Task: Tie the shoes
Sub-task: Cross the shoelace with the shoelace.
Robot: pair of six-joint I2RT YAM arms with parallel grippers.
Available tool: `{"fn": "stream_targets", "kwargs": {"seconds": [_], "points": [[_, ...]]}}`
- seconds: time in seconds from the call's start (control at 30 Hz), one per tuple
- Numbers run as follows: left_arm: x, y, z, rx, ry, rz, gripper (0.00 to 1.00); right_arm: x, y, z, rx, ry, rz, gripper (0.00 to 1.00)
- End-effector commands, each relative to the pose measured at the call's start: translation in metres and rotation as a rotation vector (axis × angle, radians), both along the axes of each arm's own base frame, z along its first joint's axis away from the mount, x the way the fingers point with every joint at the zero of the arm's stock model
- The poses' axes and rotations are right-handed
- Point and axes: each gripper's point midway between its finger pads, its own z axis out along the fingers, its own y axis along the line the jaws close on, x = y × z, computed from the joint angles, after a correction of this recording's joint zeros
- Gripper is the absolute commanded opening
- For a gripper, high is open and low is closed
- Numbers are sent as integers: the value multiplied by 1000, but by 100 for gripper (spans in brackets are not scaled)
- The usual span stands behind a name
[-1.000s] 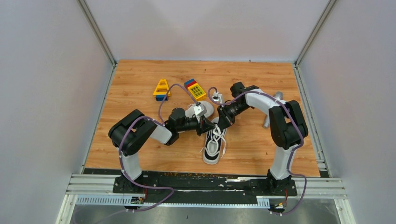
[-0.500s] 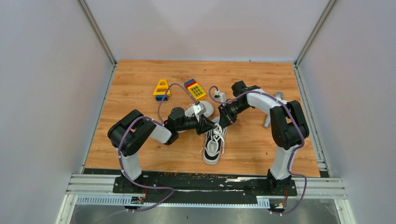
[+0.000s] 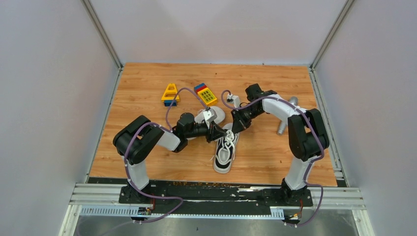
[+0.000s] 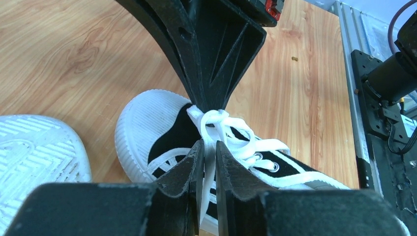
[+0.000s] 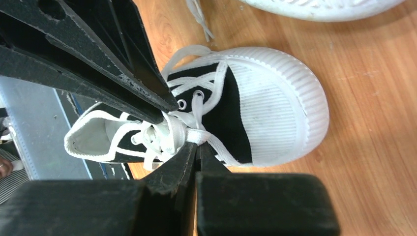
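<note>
White laces (image 4: 216, 122) meet in a knot on the upright shoe (image 3: 223, 153). Left fingers (image 4: 184, 172) and right fingers (image 5: 167, 173) are each clamped on a strand. Tightening step; next probably needs an even outward pull.

Top view high behind the table (image 3: 147, 83), looking down; both wrist views close, facing across one shoe (image 5: 231, 113) mid-frame.

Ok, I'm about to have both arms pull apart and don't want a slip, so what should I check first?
1. Left claw shut on the lace: ok.
2. Right claw shut on the lace: ok.
3. Shoe standing sole down on the table: ok.
4. Lace drawn tight: cannot tell, the claws cover part of it.
5. Other shoe upright: not ok, its sole faces up.
</note>
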Motion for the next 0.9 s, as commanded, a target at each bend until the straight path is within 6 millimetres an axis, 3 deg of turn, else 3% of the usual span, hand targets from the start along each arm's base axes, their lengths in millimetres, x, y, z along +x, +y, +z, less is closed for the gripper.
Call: {"fn": "stream_targets", "kwargs": {"seconds": [0.0,0.33,0.5,0.7,0.87], "points": [[0,0,13,-17,-51,-15,21,12,-10,8,-40,-93,-49,0],[-1,9,10,13,-35,-16,22,12,-33,-1,-145,-137,-104,0],[-3,13,9,30,-41,-27,34,17,-30,6,-125,-149,-108,0],[-5,8,29,2,-73,-64,39,12,-21,12,-77,-107,-86,0],[-12,2,58,-23,-175,-122,43,14,-14,20,-54,-52,-114,0]]}}
